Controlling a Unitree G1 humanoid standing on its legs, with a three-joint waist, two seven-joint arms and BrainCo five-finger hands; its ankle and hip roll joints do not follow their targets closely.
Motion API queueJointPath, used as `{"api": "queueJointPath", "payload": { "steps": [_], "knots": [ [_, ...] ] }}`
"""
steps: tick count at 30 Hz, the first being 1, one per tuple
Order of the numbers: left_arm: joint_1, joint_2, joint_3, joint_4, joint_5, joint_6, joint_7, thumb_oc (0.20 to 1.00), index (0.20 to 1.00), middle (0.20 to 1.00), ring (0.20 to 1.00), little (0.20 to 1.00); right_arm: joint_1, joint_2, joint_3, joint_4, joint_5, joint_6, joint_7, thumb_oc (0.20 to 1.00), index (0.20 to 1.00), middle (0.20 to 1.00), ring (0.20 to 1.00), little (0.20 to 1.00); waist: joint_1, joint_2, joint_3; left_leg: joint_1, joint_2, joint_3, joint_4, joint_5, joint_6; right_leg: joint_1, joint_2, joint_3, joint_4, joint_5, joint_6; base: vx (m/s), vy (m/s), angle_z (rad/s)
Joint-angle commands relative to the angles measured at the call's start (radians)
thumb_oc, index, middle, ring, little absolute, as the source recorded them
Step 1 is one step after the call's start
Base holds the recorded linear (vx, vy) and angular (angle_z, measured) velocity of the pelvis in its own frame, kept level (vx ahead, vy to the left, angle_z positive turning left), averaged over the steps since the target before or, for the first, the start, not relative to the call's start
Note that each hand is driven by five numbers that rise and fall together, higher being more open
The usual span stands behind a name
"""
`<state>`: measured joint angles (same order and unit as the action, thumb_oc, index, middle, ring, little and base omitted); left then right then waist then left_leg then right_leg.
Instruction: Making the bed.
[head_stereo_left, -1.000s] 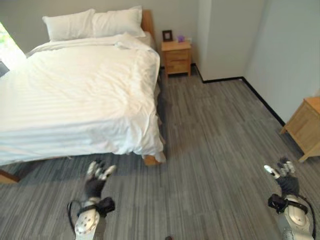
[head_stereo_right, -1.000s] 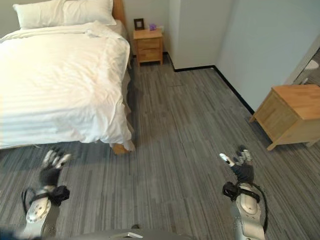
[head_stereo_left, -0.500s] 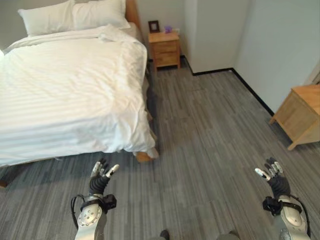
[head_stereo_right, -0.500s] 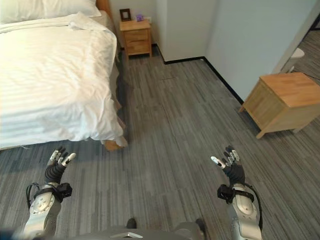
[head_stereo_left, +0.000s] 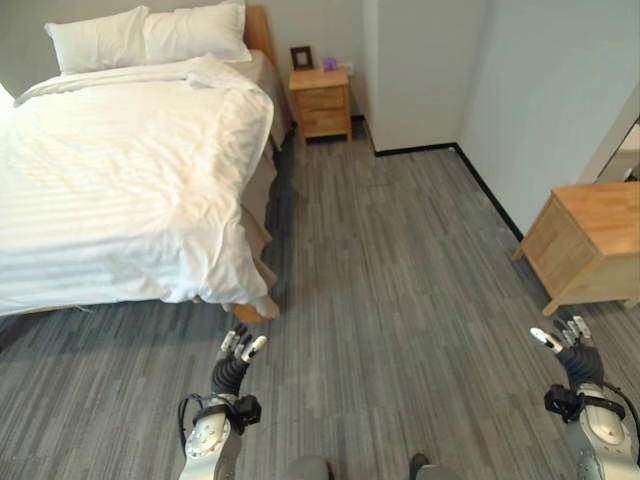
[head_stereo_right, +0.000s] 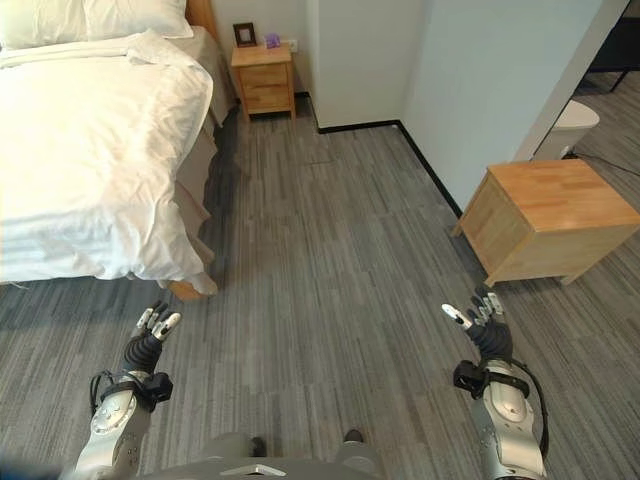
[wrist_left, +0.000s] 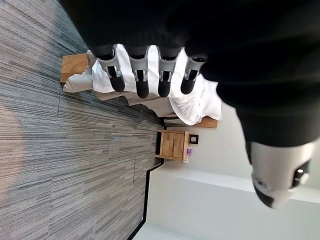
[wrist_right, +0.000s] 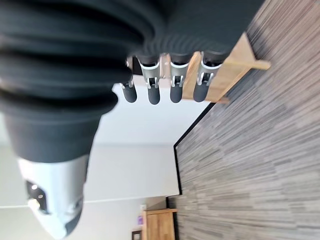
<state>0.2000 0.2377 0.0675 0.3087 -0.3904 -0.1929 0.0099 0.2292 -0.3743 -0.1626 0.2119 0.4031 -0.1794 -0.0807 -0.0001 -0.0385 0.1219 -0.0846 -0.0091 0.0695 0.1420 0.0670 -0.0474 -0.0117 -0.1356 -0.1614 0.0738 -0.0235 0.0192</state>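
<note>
**Two empty hands over the grey floor**

The bed (head_stereo_left: 120, 180) sits far left, under a soft white duvet (head_stereo_left: 110, 150) with faint stripes and wrinkles; its corner droops near the floor. Two puffy pillows (head_stereo_left: 150, 35) lean at the top. The left hand (head_stereo_left: 238, 358) and right hand (head_stereo_left: 570, 345) hold nothing, fingers straight. The wide streaky floor (head_stereo_left: 400, 260) lies between bed and wooden cabinet (head_stereo_left: 585, 245).

left hand (head_stereo_left: 236, 365) raised, right hand (head_stereo_left: 573, 352) raised, empty
</note>
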Motion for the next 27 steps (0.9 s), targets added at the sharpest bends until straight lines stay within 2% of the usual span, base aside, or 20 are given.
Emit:
{"api": "queueJointPath", "payload": {
  "steps": [1,6,11,16,18,20,21,22,23,25,26,27],
  "knots": [
    [-0.041,0.060,0.007,-0.071,-0.020,-0.046,-0.009,1.000,1.000,1.000,1.000,1.000,-0.070,-0.001,0.016,-0.025,-0.001,-0.046,0.001,1.000,1.000,1.000,1.000,1.000,0.009,0.015,-0.001,-0.004,-0.016,-0.053,-0.003,-0.068,0.015,0.058,0.028,0.040,-0.031,-0.022,0.070,0.02,-0.040,-0.15],
    [-0.037,0.060,0.019,-0.087,-0.033,-0.054,0.002,1.000,1.000,1.000,1.000,1.000,-0.076,0.030,0.043,-0.013,0.000,-0.045,0.012,1.000,1.000,1.000,1.000,1.000,-0.007,0.024,-0.025,0.071,-0.019,-0.092,-0.119,-0.061,0.033,0.074,0.044,0.047,-0.070,-0.013,0.072,0.06,0.035,-0.02],
    [-0.033,0.068,0.034,-0.085,-0.017,-0.057,0.014,1.000,1.000,1.000,1.000,1.000,-0.096,0.052,0.060,0.003,0.034,-0.045,0.021,1.000,1.000,1.000,1.000,1.000,-0.003,0.015,-0.021,0.078,-0.023,-0.090,-0.119,-0.074,0.045,0.069,0.037,0.050,-0.066,-0.010,0.076,0.01,0.059,0.01],
    [-0.017,0.070,0.074,-0.070,-0.013,-0.063,0.026,1.000,1.000,1.000,1.000,1.000,-0.129,0.062,0.075,0.006,0.061,-0.045,0.024,1.000,1.000,1.000,1.000,1.000,0.022,0.003,-0.019,0.072,-0.031,-0.087,-0.098,-0.098,0.057,0.065,0.021,0.056,-0.059,-0.010,0.091,0.06,0.073,-0.03],
    [-0.026,0.076,0.101,-0.041,-0.005,-0.065,0.058,1.000,1.000,1.000,1.000,1.000,-0.148,0.072,0.070,-0.015,0.095,-0.056,0.030,1.000,1.000,1.000,1.000,1.000,0.031,0.008,-0.008,0.076,-0.036,-0.097,-0.088,-0.118,0.079,0.011,0.006,0.072,0.077,-0.030,0.107,0.10,0.122,-0.02],
    [-0.038,0.090,0.111,-0.041,-0.006,-0.069,0.071,1.000,1.000,1.000,1.000,1.000,-0.154,0.070,0.073,-0.024,0.089,-0.062,0.024,1.000,1.000,1.000,1.000,1.000,0.035,0.011,0.016,0.085,-0.035,-0.092,-0.081,-0.131,0.096,-0.061,-0.006,0.081,0.242,0.016,0.134,0.06,0.083,-0.02],
    [-0.039,0.090,0.112,-0.041,-0.006,-0.069,0.071,1.000,1.000,1.000,1.000,1.000,-0.155,0.070,0.073,-0.025,0.089,-0.062,0.024,1.000,1.000,1.000,1.000,1.000,0.036,0.009,0.017,0.084,-0.037,-0.089,-0.079,-0.131,0.097,-0.066,-0.008,0.085,0.251,0.013,0.135,0.05,0.076,0.00],
    [-0.047,0.096,0.113,-0.036,-0.006,-0.073,0.081,1.000,1.000,1.000,1.000,1.000,-0.158,0.071,0.076,-0.022,0.086,-0.065,0.019,1.000,1.000,1.000,1.000,1.000,0.037,0.015,0.032,0.092,-0.037,-0.089,-0.073,-0.138,0.109,-0.101,-0.017,0.087,0.344,0.049,0.143,0.19,0.102,-0.10],
    [-0.061,0.114,0.112,-0.046,0.001,-0.080,0.091,1.000,1.000,1.000,1.000,1.000,-0.145,0.070,0.070,-0.020,0.082,-0.067,0.013,1.000,1.000,1.000,1.000,1.000,0.022,0.027,0.050,0.127,-0.034,-0.105,-0.077,-0.155,0.118,-0.169,-0.008,0.098,0.441,0.071,0.134,0.29,0.116,-0.11],
    [-0.070,0.119,0.112,-0.045,-0.006,-0.087,0.095,1.000,1.000,1.000,1.000,1.000,-0.137,0.067,0.064,-0.022,0.072,-0.064,0.011,1.000,1.000,1.000,1.000,1.000,0.012,0.031,0.053,0.152,-0.032,-0.110,-0.090,-0.164,0.117,-0.205,-0.008,0.093,0.444,0.069,0.133,0.24,0.043,0.02],
    [-0.085,0.124,0.111,-0.040,-0.015,-0.095,0.099,1.000,1.000,1.000,1.000,1.000,-0.132,0.064,0.056,-0.014,0.075,-0.066,0.008,1.000,1.000,1.000,1.000,1.000,-0.005,0.034,0.055,0.183,-0.028,-0.113,-0.105,-0.181,0.108,-0.246,-0.006,0.084,0.391,0.067,0.126,0.56,-0.102,0.16],
    [-0.118,0.135,0.120,-0.027,-0.056,-0.113,0.121,1.000,1.000,1.000,1.000,1.000,-0.111,0.043,0.039,0.014,0.092,-0.070,-0.004,1.000,1.000,1.000,1.000,1.000,-0.062,0.026,0.061,0.264,-0.020,-0.153,-0.121,-0.236,0.076,-0.308,0.008,0.104,0.208,0.084,0.133,0.58,-0.101,0.12]
  ]
}}
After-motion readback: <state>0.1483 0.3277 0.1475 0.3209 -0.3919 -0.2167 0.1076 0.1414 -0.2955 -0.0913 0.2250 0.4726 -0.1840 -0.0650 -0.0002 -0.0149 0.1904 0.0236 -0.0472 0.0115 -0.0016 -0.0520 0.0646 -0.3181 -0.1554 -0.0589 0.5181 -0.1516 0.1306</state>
